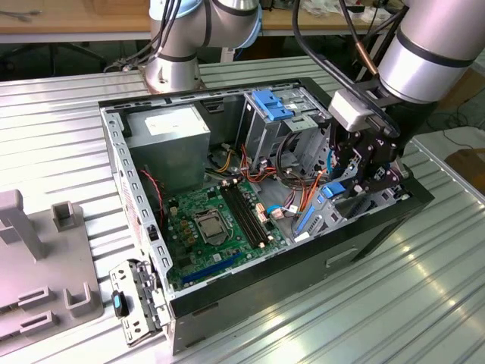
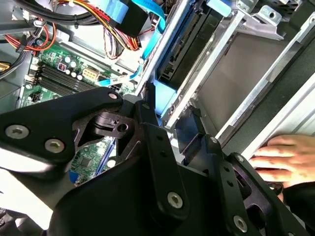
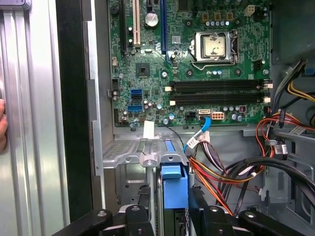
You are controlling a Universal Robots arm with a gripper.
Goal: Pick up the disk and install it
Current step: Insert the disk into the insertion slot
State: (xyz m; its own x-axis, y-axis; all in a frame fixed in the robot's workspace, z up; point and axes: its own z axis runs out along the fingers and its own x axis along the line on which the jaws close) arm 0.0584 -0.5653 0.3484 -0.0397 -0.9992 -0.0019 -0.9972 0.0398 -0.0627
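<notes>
Tight spot. I'm at the end of the open PC case [image 1: 265,292] that lies toward the worktop [image 1: 364,318] edge on the exterior view's right. Metal bay wall [image 3: 125,152] is on one side of me, and a bundle of red/orange/black cables [image 3: 221,172] is close on the other. There's more open room over the mobo [image 1: 220,220] mid-case.

My arm comes in from above that worktop edge, wrist bent down into the case. My gripper [image 3: 170,204] has its fingers [image 3: 143,196] narrow, part open around the disk, not yet closed on it.

The disk sits at the bay mouth, standing on edge and seen edge-on in the first wrist view. Its blue carrier end faces the mobo and just about touches the bay's front lip. In the second wrist view its long axis runs parallel w/ the bay's metal rails.

A person's hand [image 2: 275,157] rests outside the case wall, near my gripper body.
</notes>
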